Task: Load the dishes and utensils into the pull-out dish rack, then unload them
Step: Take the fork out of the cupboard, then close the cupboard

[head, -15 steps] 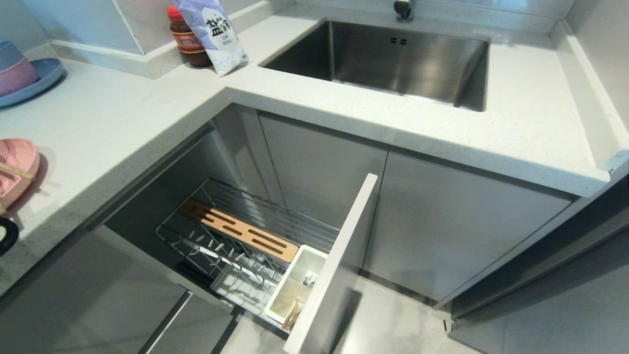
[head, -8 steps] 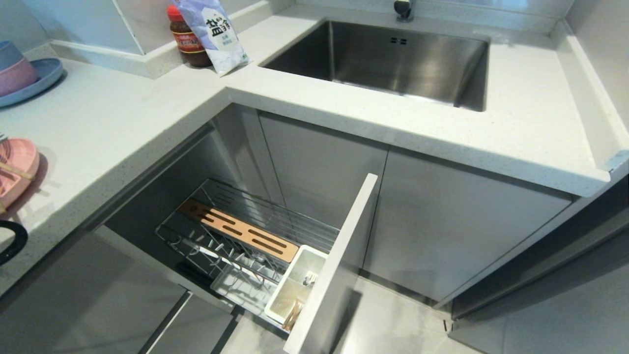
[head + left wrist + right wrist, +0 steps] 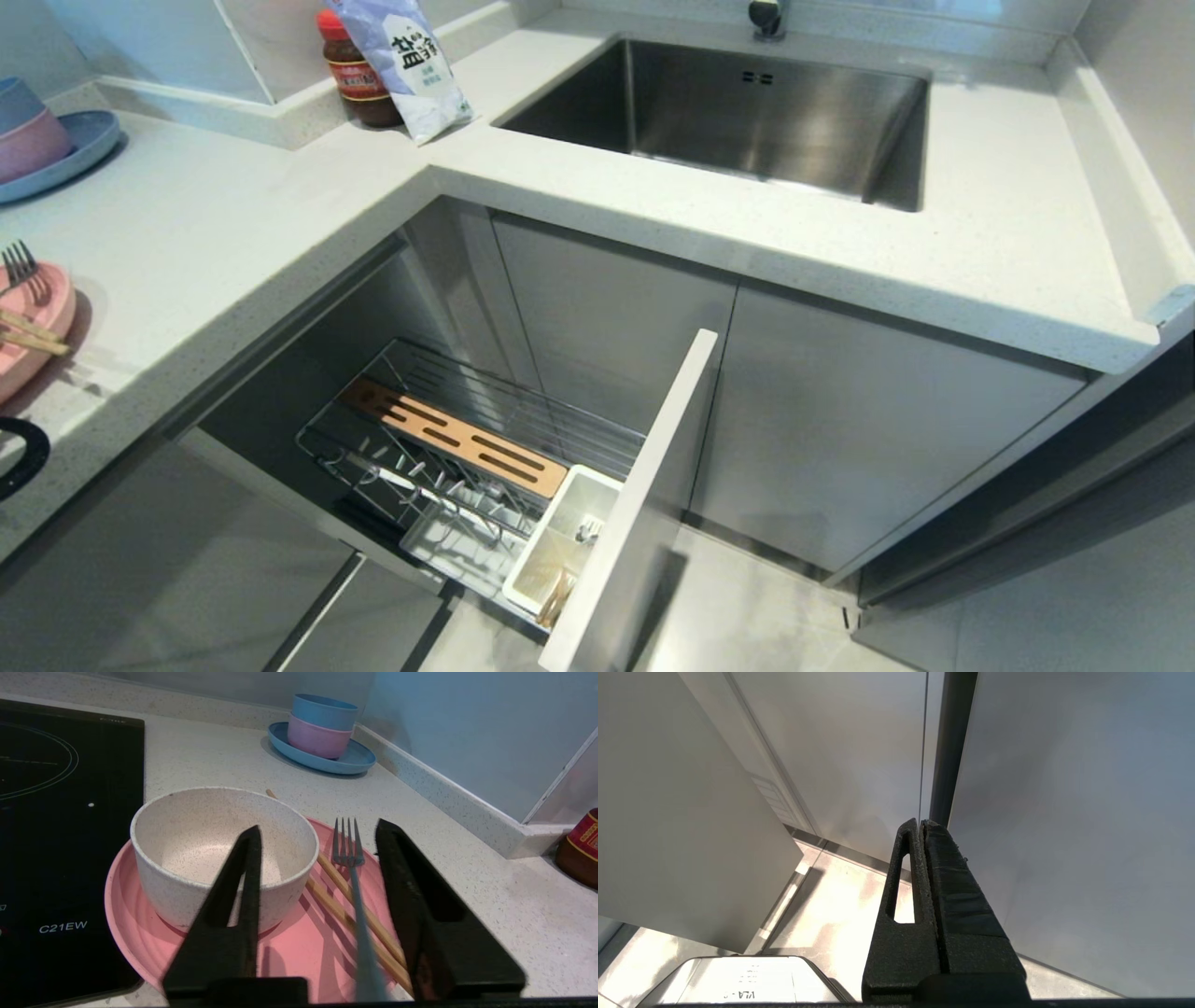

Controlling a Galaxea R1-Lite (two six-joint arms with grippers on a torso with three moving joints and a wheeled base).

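Countertop (image 3: 280,215), pale speckled stone, L-shaped, ran from nine o'clock to three o'clock of the head view. Stainless sink (image 3: 747,112) was sunk in it at twelve o'clock.

Pull-out dish rack (image 3: 467,457), chrome wire with slotted wooden strip (image 3: 453,437), stood drawn out at six o'clock, below the counter edge; its pale panel front (image 3: 644,495) faced five o'clock. White cutlery holder (image 3: 560,537) sat just inside the panel. No dishes stood in the prongs.

Induction hob (image 3: 56,826), black glass, lay beside the plate.

Pink plate (image 3: 299,947), large and flat, rested on the counter at nine o'clock of the head view. It carried:
- cream speckled bowl (image 3: 219,844), upright;
- wooden chopsticks (image 3: 345,905), lying flat beside the bowl;
- silver fork (image 3: 352,877), lying across the chopsticks, tines away from the wrist.

Blue plate (image 3: 79,149) with stacked blue and pink bowls (image 3: 28,126) stood at ten o'clock. Salt bag (image 3: 401,61) leaned on sauce jar (image 3: 355,75) at eleven o'clock.

Left gripper (image 3: 317,833) hovered over the plate, fingers spread, fork between them, untouched. Right gripper (image 3: 920,823) hung by the cabinet doors, fingers pressed together, holding nothing.
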